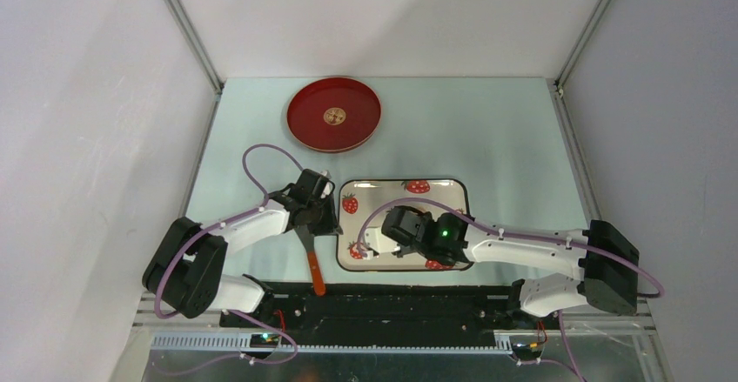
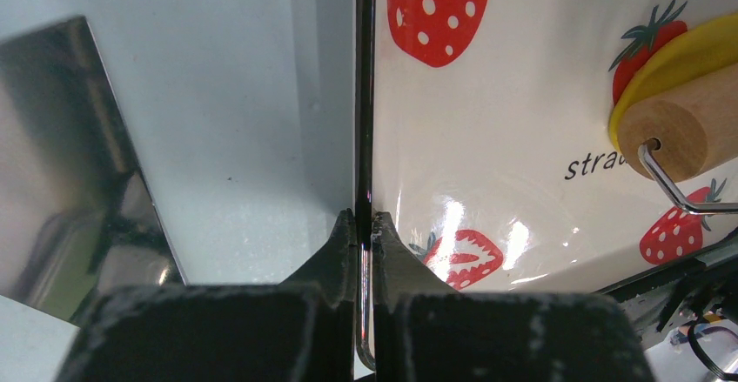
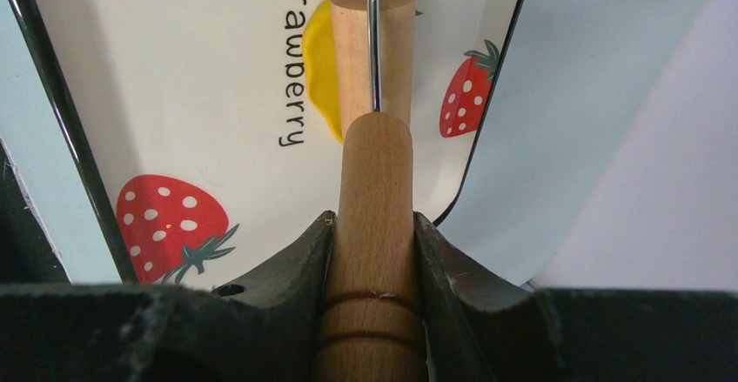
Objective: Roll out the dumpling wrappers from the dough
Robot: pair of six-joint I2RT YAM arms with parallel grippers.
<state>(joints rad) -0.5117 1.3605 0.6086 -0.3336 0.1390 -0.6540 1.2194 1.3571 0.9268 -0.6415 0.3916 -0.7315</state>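
Note:
The dough (image 3: 320,60) is a flat bright yellow patch on the strawberry-print tray (image 3: 174,77), near its middle. A small wooden roller (image 3: 374,43) rests on it, covering most of it. My right gripper (image 3: 372,218) is shut on the roller's wooden handle (image 3: 374,182). The left wrist view shows the roller's end (image 2: 674,130) on the dough (image 2: 670,47). My left gripper (image 2: 364,218) is shut on the tray's black rim (image 2: 363,95) at its left side. A small round tan spot (image 1: 334,117) marks the red plate's centre; I cannot tell whether it is a dumpling wrapper.
The red plate (image 1: 334,114) lies at the back of the table, left of centre. An orange-handled metal scraper (image 1: 313,269) lies beside the tray's (image 1: 452,192) left front corner, under my left gripper (image 1: 329,224). White walls stand on three sides.

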